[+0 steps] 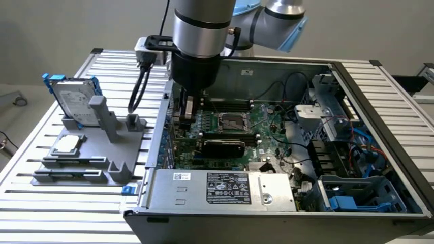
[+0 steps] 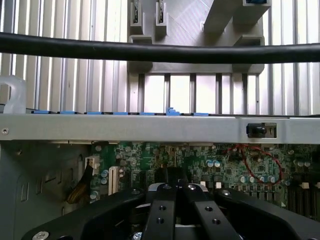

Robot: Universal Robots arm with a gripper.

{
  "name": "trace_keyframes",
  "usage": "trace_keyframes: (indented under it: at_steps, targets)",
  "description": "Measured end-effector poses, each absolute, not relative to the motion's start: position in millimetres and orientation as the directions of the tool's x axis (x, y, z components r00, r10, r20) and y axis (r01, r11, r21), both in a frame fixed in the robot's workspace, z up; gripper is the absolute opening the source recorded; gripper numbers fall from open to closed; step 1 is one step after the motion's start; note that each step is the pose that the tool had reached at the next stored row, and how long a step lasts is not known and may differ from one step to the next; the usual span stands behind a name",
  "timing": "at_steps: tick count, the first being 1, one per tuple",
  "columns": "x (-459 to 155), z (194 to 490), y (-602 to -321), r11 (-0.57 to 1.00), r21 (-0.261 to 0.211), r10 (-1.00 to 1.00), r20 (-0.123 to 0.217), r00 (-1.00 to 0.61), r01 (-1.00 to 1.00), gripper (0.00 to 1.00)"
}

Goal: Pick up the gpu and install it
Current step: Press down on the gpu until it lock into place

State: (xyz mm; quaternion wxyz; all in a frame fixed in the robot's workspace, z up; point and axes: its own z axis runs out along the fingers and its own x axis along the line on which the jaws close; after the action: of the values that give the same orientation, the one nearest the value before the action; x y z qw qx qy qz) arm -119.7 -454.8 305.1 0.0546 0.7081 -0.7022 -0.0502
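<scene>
The open grey metal computer case [image 1: 379, 152] sits nearest, its silver power supply box [image 1: 224, 189] along the front edge. Behind that, the thin green gpu card with its black cooler [image 1: 220, 148] stands seated on the large green motherboard [image 1: 234, 124]. The black gripper [image 1: 190, 105] is down inside the case just beyond it, fingers [image 2: 165, 210] pinched together, holding nothing. Farther off on the exterior view's left, the silver hard drive in a blue frame [image 1: 73, 99] stands in the grey plastic holder [image 1: 95, 152].

Silver hard drive [image 1: 70, 99] in blue frame upright on grey holder [image 1: 88, 152]; open PC case [image 1: 352, 168] with motherboard [image 1: 234, 127], power supply [image 1: 224, 189].
</scene>
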Motion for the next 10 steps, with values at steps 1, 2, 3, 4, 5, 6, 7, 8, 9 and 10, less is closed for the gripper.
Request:
trace_keyframes:
  at_steps: [1,2,3,4,5,6,7,8,9,10]
  targets:
    - [-118.9,305.1,-454.8,-0.008,0.141,-1.0,0.005,0.009,-0.99,0.11]
    - [-118.0,305.1,-454.8,-0.008,0.134,-1.0,0.003,0.009,-0.991,0.11]
    - [-117.1,305.1,-454.8,-0.009,0.126,-1.0,0.002,0.009,-0.992,0.11]
    - [-116.3,305.1,-454.8,-0.009,0.119,-1.0,0.001,0.009,-0.993,0.11]
    - [-115.4,305.1,-454.8,-0.009,0.111,-1.0,0.0,0.009,-0.994,0.11]
    - [-114.6,305.1,-454.8,-0.009,0.103,-1.0,-0.001,0.009,-0.995,0.11]
    - [-113.8,305.1,-454.8,-0.009,0.095,-1.0,-0.002,0.009,-0.995,0.11]
    - [-113.0,305.1,-454.8,-0.01,0.087,-1.0,-0.002,0.009,-0.996,0.11]
    - [-112.2,305.0,-454.8,-0.01,0.078,-1.0,-0.003,0.01,-0.997,0.11]
    - [-111.4,305.0,-454.8,-0.01,0.07,-1.0,-0.004,0.01,-0.998,0.11]
